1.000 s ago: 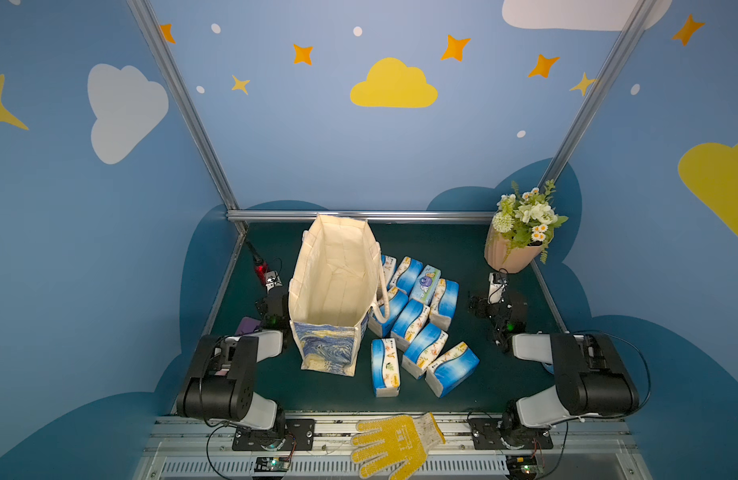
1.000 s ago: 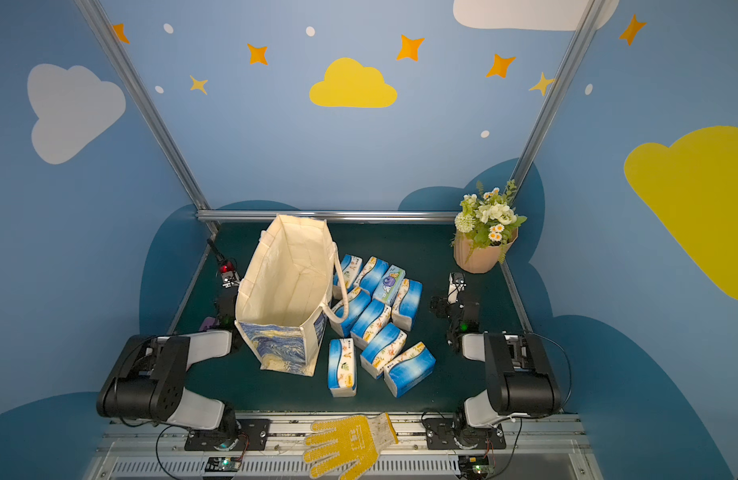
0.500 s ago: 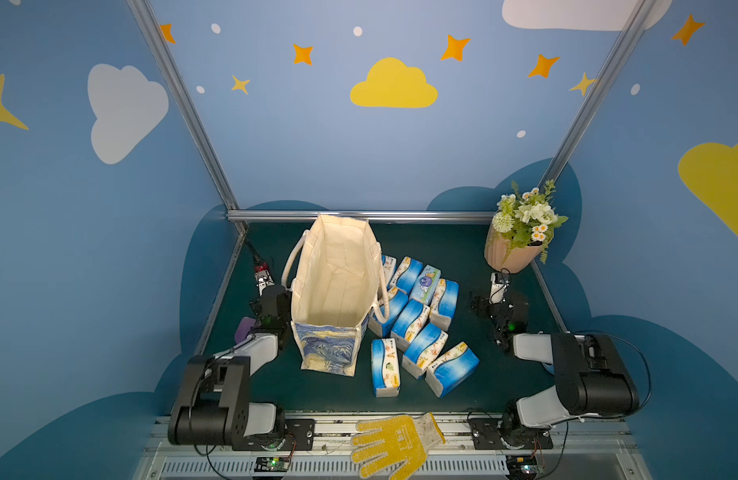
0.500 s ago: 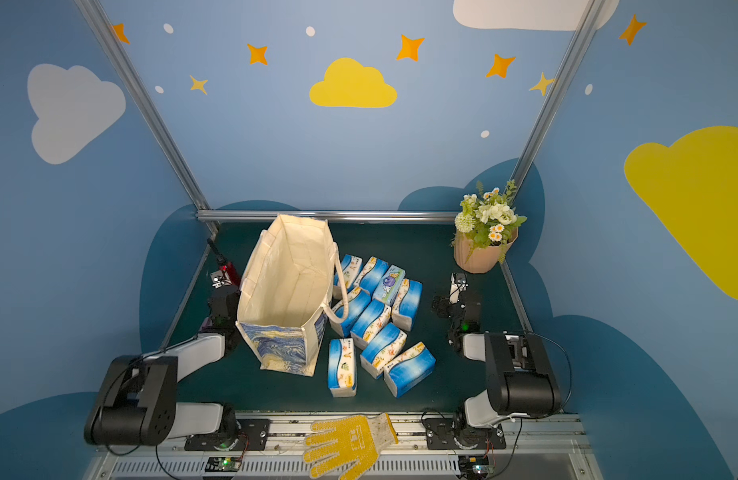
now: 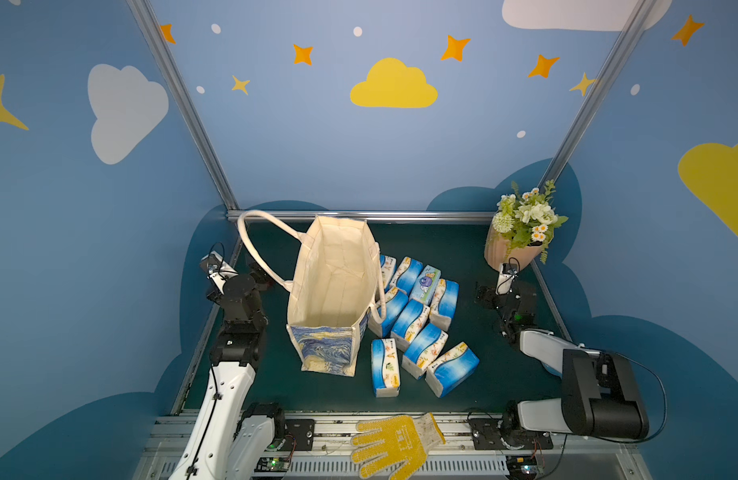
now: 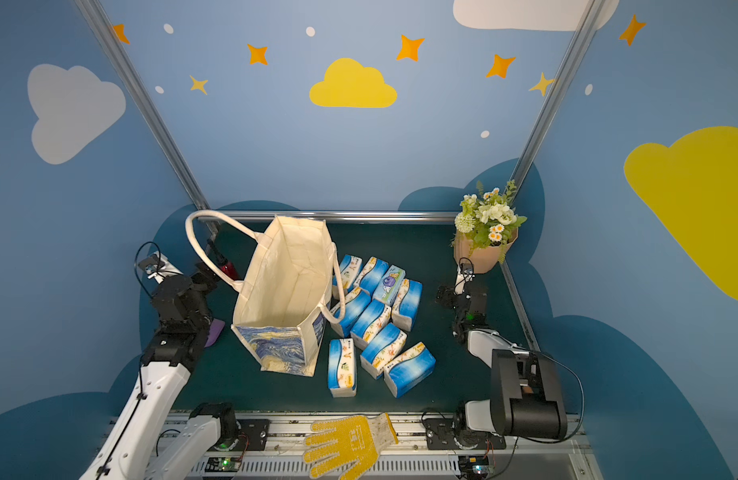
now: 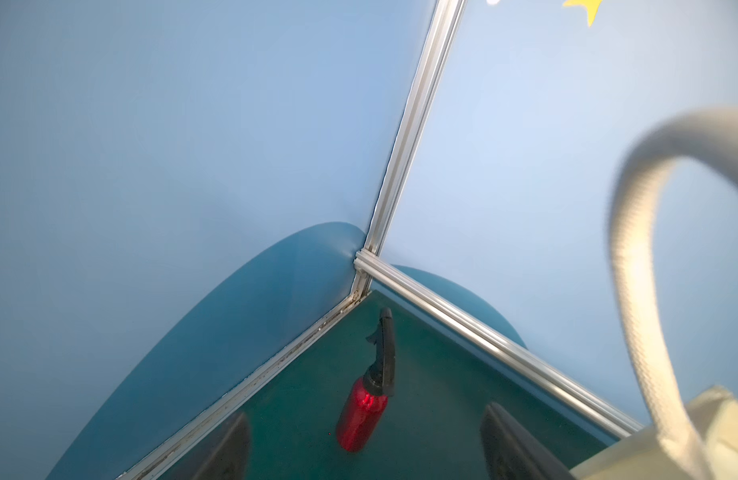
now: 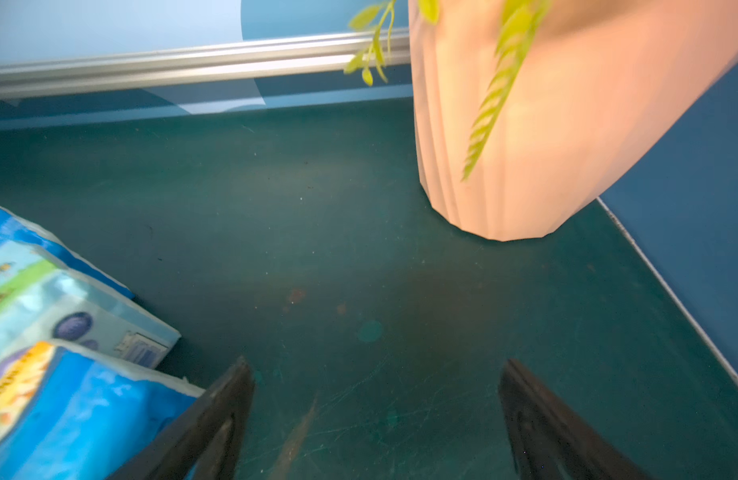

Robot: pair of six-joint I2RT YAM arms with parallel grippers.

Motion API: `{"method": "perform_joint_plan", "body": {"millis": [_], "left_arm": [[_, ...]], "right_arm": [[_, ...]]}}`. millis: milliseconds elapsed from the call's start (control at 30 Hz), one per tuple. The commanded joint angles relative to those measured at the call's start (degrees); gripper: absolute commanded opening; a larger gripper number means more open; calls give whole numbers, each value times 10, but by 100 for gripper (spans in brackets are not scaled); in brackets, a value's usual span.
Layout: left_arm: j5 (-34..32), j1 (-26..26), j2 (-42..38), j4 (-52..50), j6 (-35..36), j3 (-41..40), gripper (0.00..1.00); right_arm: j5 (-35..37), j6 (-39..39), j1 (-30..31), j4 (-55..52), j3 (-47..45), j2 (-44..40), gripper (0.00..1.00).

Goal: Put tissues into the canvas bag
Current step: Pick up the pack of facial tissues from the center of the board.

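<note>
The canvas bag (image 5: 334,291) (image 6: 284,291) stands upright and open on the green mat, with its cream inside bare. One strap handle (image 5: 255,232) (image 7: 633,266) loops out toward the back-left corner. Several tissues packs (image 5: 417,328) (image 6: 375,324) lie bunched right of the bag, among them a pale teal one (image 5: 426,284). My left gripper (image 5: 261,274) (image 7: 365,415) is raised beside that handle, open, nothing between its fingers. My right gripper (image 5: 483,295) (image 8: 375,363) hovers low, right of the packs, open and empty, with one pack (image 8: 80,411) beside a finger.
A pink vase of flowers (image 5: 512,249) (image 8: 525,124) stands at the back right, close ahead of the right gripper. A red spray bottle (image 7: 363,411) (image 6: 228,268) lies in the back-left corner. A yellow glove (image 5: 396,440) rests on the front rail. A purple scrap (image 6: 215,332) lies under the left arm.
My left arm unfolded, rising and reaching back alongside the bag. The bag's left strap handle swung up and out toward the back-left corner. The right arm barely moved.
</note>
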Motion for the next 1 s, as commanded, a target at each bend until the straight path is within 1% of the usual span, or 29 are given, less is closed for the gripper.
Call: {"method": "perform_joint_plan", "body": {"millis": [0, 67, 133, 333, 500, 633, 700, 767, 800, 867, 967], "left_arm": [[8, 13, 3, -104, -17, 49, 77], [30, 20, 14, -156, -18, 82, 77], [29, 22, 27, -196, -12, 106, 76], [-38, 29, 31, -260, 10, 140, 78], [-77, 37, 20, -288, 34, 162, 79], [-109, 46, 22, -341, 62, 204, 80], [-112, 51, 19, -366, 69, 221, 79], [-73, 53, 11, -381, 68, 236, 78], [-42, 53, 8, -391, 61, 248, 77], [21, 54, 11, -408, 44, 270, 77], [131, 53, 42, -432, 25, 312, 74]], "right_arm": [[4, 16, -2, -58, 16, -38, 93], [-8, 20, -1, -94, 33, -61, 93], [-15, 26, 0, -122, 46, -78, 93], [-30, 25, 13, -209, 80, -101, 93], [-39, 26, 20, -228, 80, -100, 93], [-49, 35, 29, -238, 91, -97, 93], [-53, 36, 35, -244, 99, -95, 93], [-62, 36, 41, -255, 103, -92, 93], [-69, 35, 44, -265, 117, -92, 93], [-82, 36, 49, -287, 136, -91, 93], [-105, 37, 59, -343, 164, -95, 93]]}}
